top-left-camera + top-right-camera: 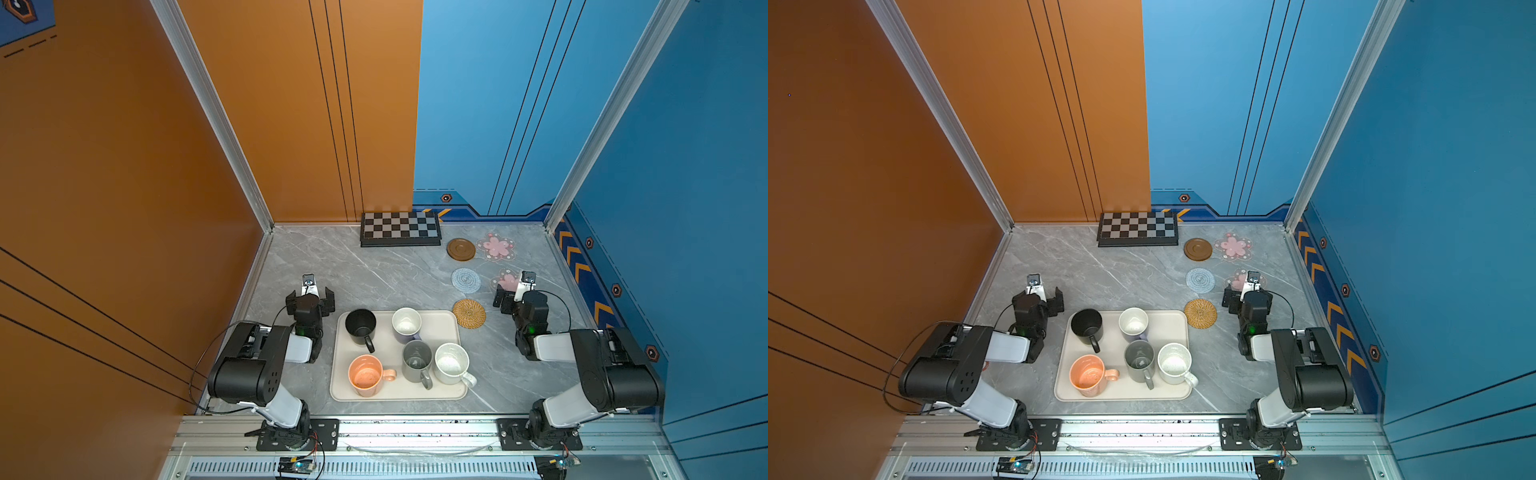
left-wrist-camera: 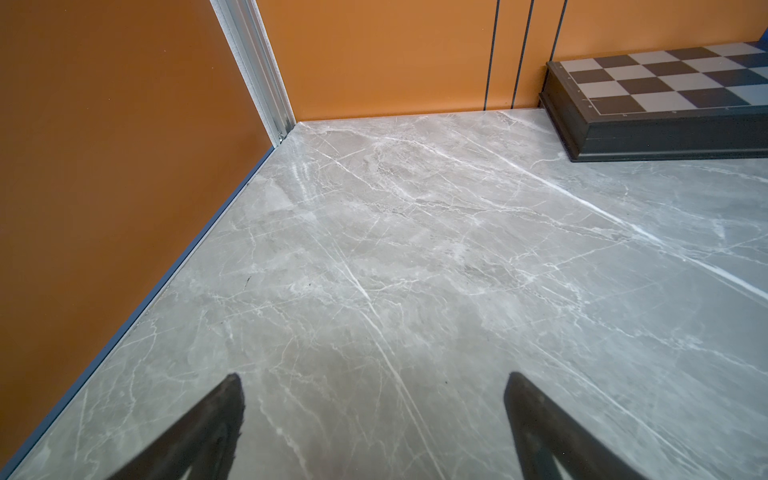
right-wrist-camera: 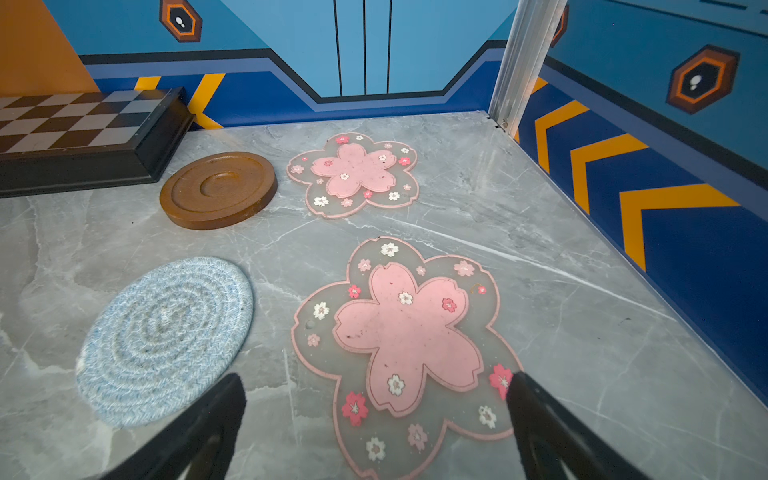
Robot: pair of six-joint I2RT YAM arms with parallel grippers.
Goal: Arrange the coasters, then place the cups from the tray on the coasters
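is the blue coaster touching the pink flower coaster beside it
Apart. The right wrist view shows bare table between the blue coaster and that flower coaster.

Cream tray [image 1: 442,326], blk mug [image 1: 360,326], peach mug [image 1: 365,376], grey mug [image 1: 416,360], pink floral coaster [image 3: 405,332], b/w checkerboard [image 1: 400,229]

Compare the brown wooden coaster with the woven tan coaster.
The brown wooden coaster is dark and smooth with turned rings; the woven tan coaster is lighter, with a spiral weave. The brown wooden coaster lies far back beside the checkerboard; the woven tan coaster lies nearer, by the tray's far right corner. Both are round, bare and flat on the table.
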